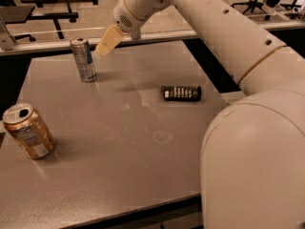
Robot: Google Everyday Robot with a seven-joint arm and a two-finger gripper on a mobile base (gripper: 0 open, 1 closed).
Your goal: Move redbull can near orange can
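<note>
While upright, long axis vert., redbull can [84, 60] near claw [104, 47] (state unclear), well apart from orange can [28, 131].

I see just one side of the gripper [106, 41], up beside the redbull can [83, 60]; my arm [228, 42] runs off the right edge.

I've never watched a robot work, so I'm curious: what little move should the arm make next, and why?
Probably ease the tool left and down onto the redbull can. The tool hangs just right of the can's top, apart from it, and the can stands upright at the far side of the table, well away from the orange can at the near left.
</note>
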